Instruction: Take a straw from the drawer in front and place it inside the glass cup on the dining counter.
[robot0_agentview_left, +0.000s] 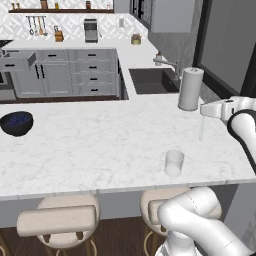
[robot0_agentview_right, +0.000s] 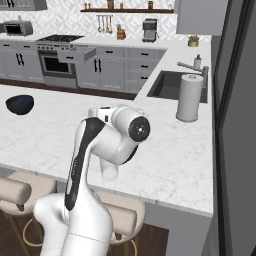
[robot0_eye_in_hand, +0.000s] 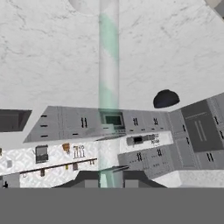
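Fingertips (robot0_eye_in_hand: 109, 178) pinch the near end of a pale green-and-white straw (robot0_eye_in_hand: 108, 74); jaws nearly shut on it, 2 tips pressed against its sides. Straw runs straight away from the fingers, over the dining counter (robot0_eye_in_hand: 48, 57). Left base view: gripper (robot0_agentview_left: 206, 111) holds the straw (robot0_agentview_left: 202, 127) hanging downward above the counter (robot0_agentview_left: 90, 150). Glass cup (robot0_agentview_left: 174, 163) stands upright below and left of the fingers, apart from the straw. Drawer (robot0_agentview_right: 76, 54) far beyond, pulled open.
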